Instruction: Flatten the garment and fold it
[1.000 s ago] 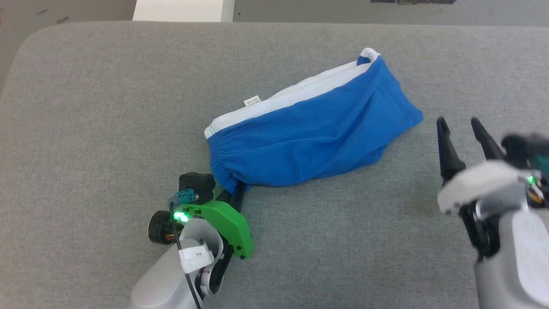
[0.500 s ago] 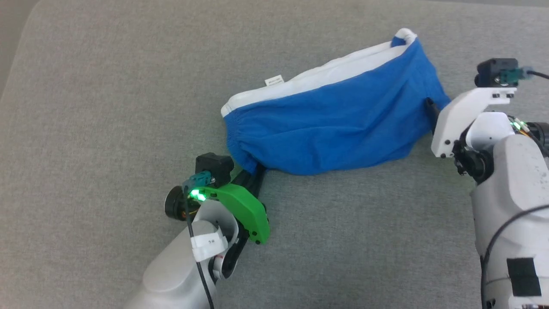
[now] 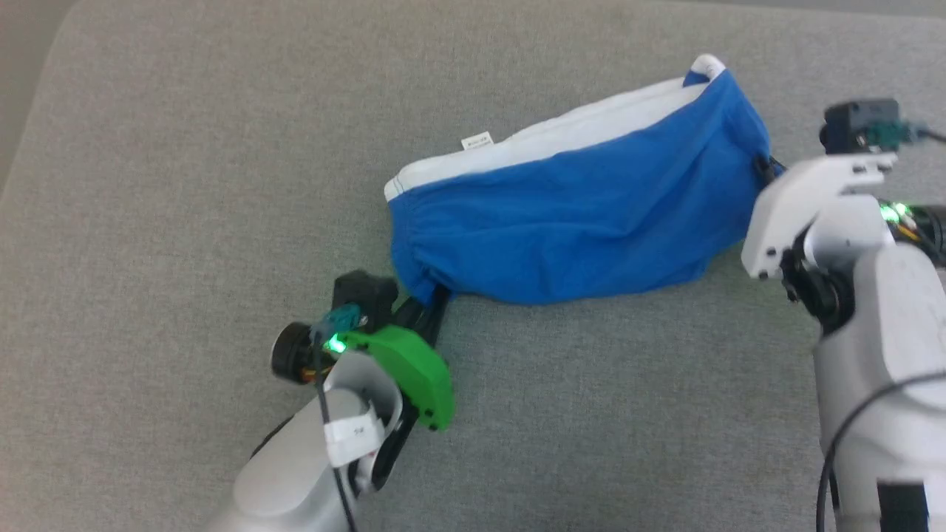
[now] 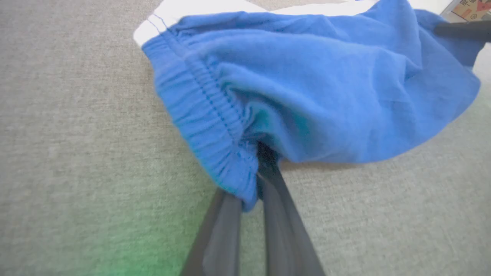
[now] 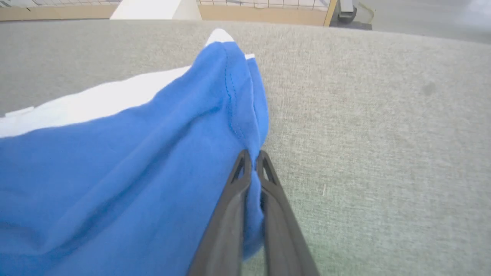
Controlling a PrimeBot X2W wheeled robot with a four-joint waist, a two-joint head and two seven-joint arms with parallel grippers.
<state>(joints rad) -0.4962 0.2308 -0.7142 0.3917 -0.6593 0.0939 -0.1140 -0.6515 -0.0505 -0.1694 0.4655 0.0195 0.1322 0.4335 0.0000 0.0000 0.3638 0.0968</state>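
Newly pinched shut with the right gripper (image 5: 253, 155) on the right hem of the garment (image 3: 584, 214); clamped by the left gripper (image 4: 257, 168) at the gathered waistband corner. Spread between them on grey fabric surface (image 3: 185, 185), tan baseboard (image 5: 268, 15) and white block (image 5: 153, 9) beyond.

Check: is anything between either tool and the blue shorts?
Nothing visible. The left tool is shut on the garment at its gathered waistband corner. The right tool is shut on the opposite edge, with the fabric directly between its fingers.
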